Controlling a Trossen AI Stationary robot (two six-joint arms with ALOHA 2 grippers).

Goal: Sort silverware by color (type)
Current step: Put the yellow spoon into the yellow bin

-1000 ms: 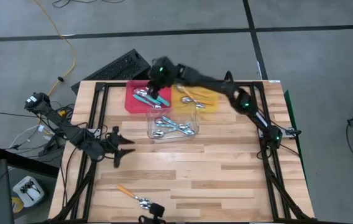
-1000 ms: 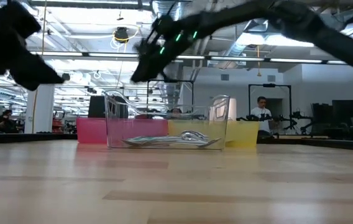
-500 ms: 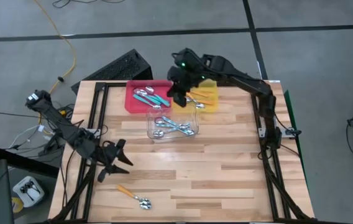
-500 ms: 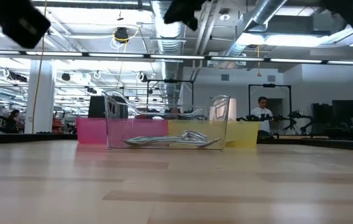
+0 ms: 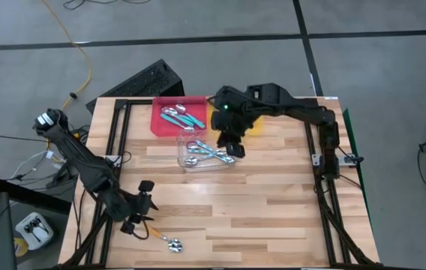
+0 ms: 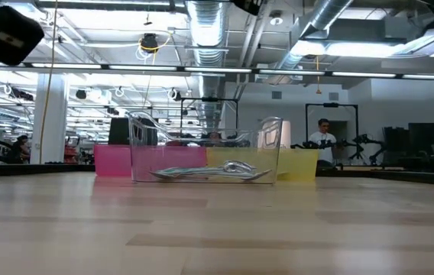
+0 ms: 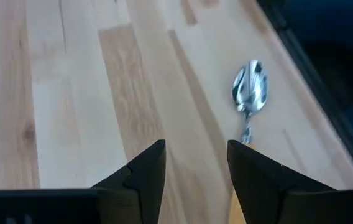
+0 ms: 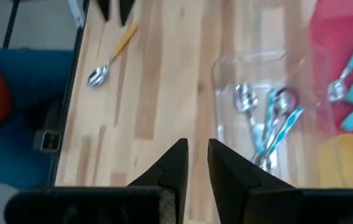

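One orange-handled spoon (image 5: 162, 237) lies flat on the wood near the table's near left corner; its shiny bowl (image 7: 250, 93) shows ahead of my left gripper (image 7: 195, 165). That gripper (image 5: 144, 217) is open and hovers just left of the spoon's handle. Teal spoons (image 5: 183, 116) lie in the red tray (image 5: 157, 126). Pale blue spoons (image 5: 209, 152) lie in the clear tray (image 5: 184, 160). My right gripper (image 5: 233, 150) hangs above the clear tray's right end, narrowly open and holding nothing (image 8: 197, 158). The right arm covers most of the yellow tray (image 5: 256, 124).
The three trays stand together at the table's far middle, and the low view shows the clear tray (image 6: 202, 153) in front of the red (image 6: 114, 160) and yellow (image 6: 301, 164) ones. Bare wood stretches between trays and near edge. A black box lies beyond the far edge.
My left gripper has moved toward the table's near edge, coming close to the orange-handled spoon. My right gripper has left the red tray, swung right and come toward the near side, over the clear tray's right end. The spoons have stayed put.
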